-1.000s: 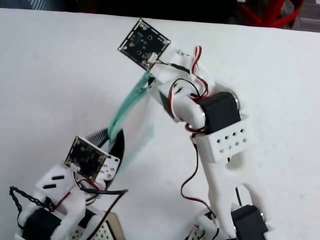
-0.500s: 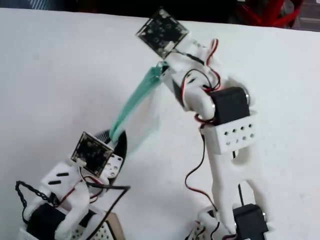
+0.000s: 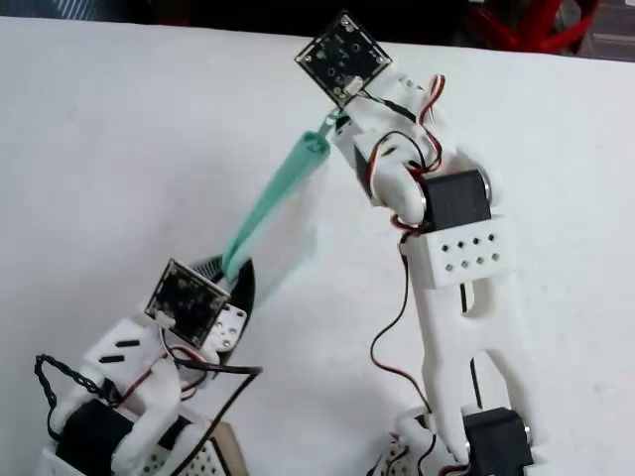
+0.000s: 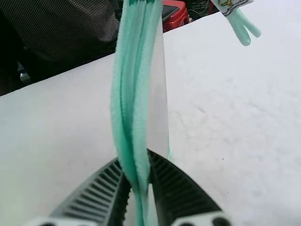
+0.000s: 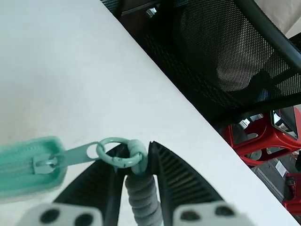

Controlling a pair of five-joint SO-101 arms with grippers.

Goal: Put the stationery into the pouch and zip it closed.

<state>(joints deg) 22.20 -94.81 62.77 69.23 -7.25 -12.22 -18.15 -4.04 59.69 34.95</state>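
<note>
Listener: Where is the pouch, and how far along is the job?

Describer: A mint pouch [image 3: 273,203] is stretched above the table between both arms. The left claw [image 4: 141,165] clamps one end, and the right claw [image 5: 134,155] pinches the pull ring [image 5: 115,151]. The slider [image 5: 44,165] sits at the right claw's end, so the zip looks closed. I cannot tell what is inside.

Listener: Surroundings?

Describer: White table [image 3: 119,129], with a black mesh chair [image 5: 221,61] and red stool [image 5: 263,136] behind.
</note>
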